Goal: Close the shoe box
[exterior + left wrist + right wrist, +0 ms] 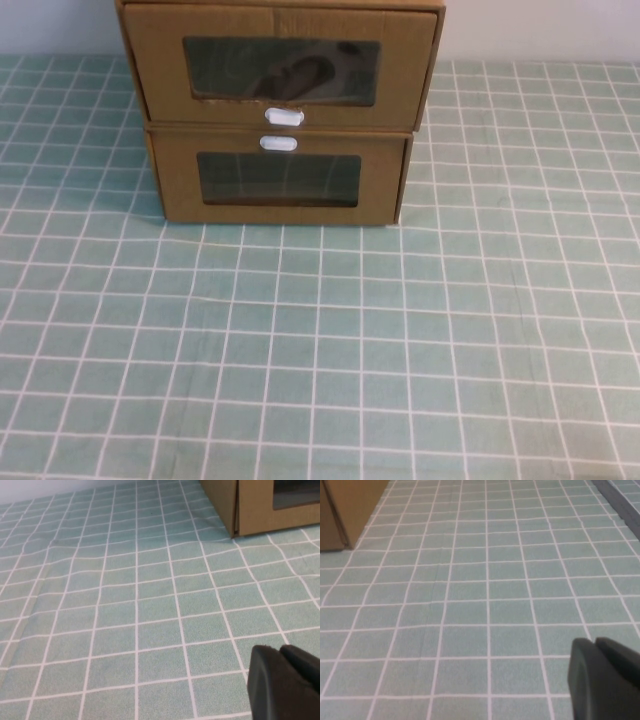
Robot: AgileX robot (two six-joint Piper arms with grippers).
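The shoe box [280, 65] is the upper of two stacked brown cardboard drawer boxes at the table's far side. Its clear window shows a dark shoe, and its white pull tab [284, 117] sits just below the window. Its front panel stands forward of the lower box's front. The like lower box [280, 180] has its white tab [278, 143] above its window. Neither gripper shows in the high view. My left gripper [281, 650] is shut and empty, low over the cloth, well short of the boxes. My right gripper [595, 642] is shut and empty likewise.
A green cloth with a white grid [320, 350] covers the table. The lower box's corner shows in the left wrist view [250, 510] and in the right wrist view [350, 510]. The cloth's edge [620, 500] lies off to the right.
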